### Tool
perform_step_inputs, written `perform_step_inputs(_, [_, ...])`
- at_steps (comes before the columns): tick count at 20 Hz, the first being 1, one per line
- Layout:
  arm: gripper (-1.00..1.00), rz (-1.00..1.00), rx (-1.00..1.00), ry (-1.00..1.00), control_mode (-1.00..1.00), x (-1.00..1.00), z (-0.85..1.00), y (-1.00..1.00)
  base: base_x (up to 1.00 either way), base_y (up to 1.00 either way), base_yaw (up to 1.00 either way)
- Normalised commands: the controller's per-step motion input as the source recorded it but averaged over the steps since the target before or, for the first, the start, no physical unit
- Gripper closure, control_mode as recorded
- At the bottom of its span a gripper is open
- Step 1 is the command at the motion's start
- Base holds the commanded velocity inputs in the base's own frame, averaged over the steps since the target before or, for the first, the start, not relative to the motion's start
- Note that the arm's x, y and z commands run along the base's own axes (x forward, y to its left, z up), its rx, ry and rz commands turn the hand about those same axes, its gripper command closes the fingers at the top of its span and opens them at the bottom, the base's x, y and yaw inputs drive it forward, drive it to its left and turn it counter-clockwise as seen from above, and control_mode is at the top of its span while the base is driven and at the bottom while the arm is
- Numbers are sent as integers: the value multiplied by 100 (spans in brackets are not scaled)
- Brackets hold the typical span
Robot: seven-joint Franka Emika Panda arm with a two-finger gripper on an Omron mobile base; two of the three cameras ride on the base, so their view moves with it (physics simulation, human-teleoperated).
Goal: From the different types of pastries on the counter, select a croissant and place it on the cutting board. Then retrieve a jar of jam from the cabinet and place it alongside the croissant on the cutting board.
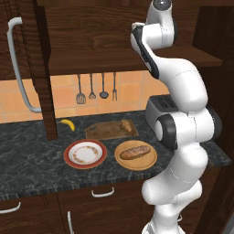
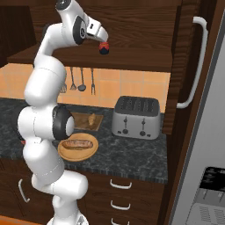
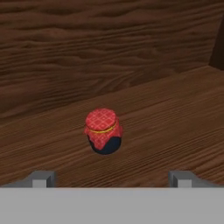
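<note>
The jar of jam (image 3: pixel 103 131), dark with a red checked lid, stands on the wooden shelf of the open cabinet (image 2: pixel 132 61). My gripper (image 3: pixel 112 179) is open, its fingertips (image 3: pixel 42 178) spread wide just short of the jar and not touching it. In the right base view the gripper (image 2: pixel 102 38) hangs right above the jar (image 2: pixel 104 47). The croissant (image 1: pixel 125 125) lies on the right part of the cutting board (image 1: pixel 107 131) on the counter (image 1: pixel 32 160); it also shows as the croissant (image 2: pixel 92 118) on the board (image 2: pixel 81 118).
A baguette-like loaf (image 1: pixel 135 152) rests on a round wooden plate (image 1: pixel 135 162). A red-rimmed plate (image 1: pixel 85 153) and a banana (image 1: pixel 68 124) lie to its left. A toaster (image 2: pixel 134 116) stands at the right. The cabinet door with its grey handle (image 1: pixel 18 68) hangs open.
</note>
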Motion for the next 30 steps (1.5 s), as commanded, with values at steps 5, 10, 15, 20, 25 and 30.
perform_step_inputs(5, [-100,0,0,0,-100,10,0,0,0,0,0])
perform_step_inputs(10, [-100,0,0,0,-100,2,-14,-3,0,0,0])
perform_step_inputs(15, [-100,0,0,-2,-100,0,-14,-5,0,0,0])
perform_step_inputs(20, [-100,0,0,-1,-100,0,-21,0,0,0,0])
perform_step_inputs(25, [-100,0,0,-3,-100,0,-28,0,0,0,0])
perform_step_inputs(30, [-100,0,0,-8,-100,2,5,0,0,0,0])
